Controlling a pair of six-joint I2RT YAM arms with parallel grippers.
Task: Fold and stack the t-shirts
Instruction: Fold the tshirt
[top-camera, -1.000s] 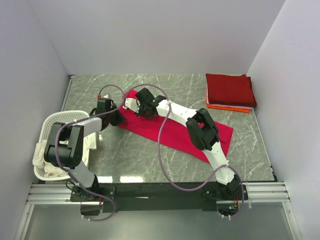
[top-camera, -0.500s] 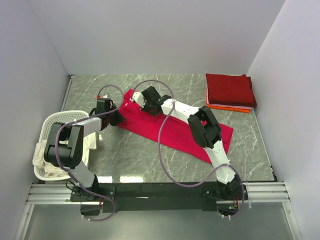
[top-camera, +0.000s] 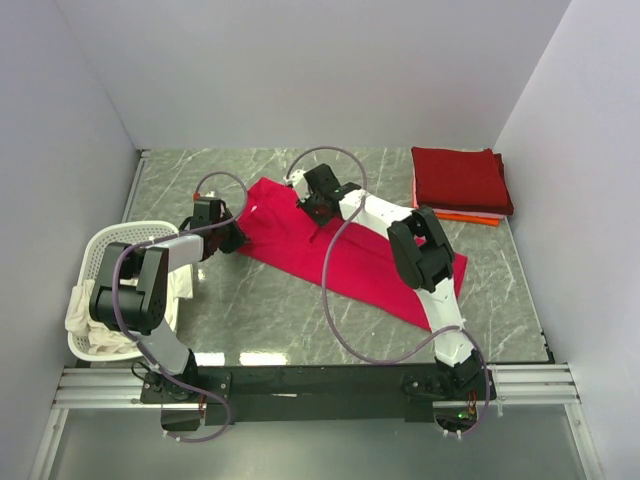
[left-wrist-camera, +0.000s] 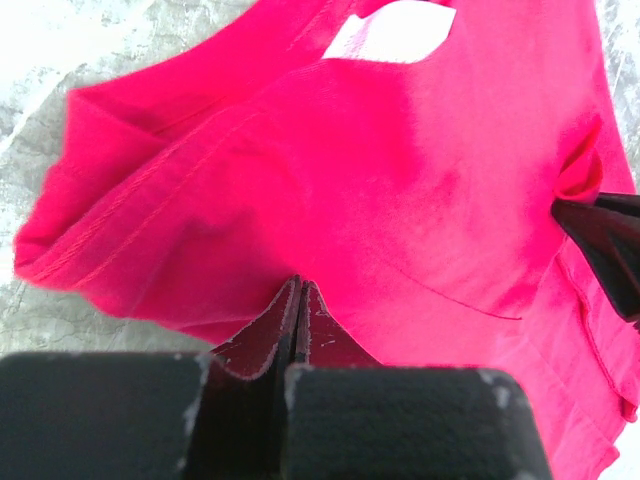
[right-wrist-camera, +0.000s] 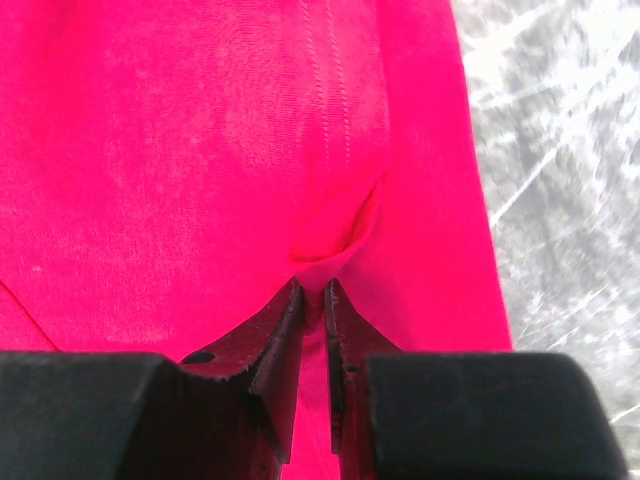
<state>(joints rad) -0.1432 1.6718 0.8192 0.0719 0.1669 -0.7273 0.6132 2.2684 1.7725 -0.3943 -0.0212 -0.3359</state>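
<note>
At the lower left of the top view, a white slotted basket (top-camera: 100, 250) holds cream cloth (top-camera: 85, 320) that spills over its rim. Across the middle of the marble table (top-camera: 250, 310) the crimson t-shirt (top-camera: 360, 265) lies in a long diagonal band. The left gripper (top-camera: 236, 238) sits at the band's left corner, its fingers pressed together on the shirt's edge. Farther back, the right gripper (top-camera: 312, 205) pinches a small pucker of the same shirt near its upper edge. At the upper right, a folded maroon t-shirt (top-camera: 458, 178) lies on an orange t-shirt (top-camera: 450, 214).
</note>
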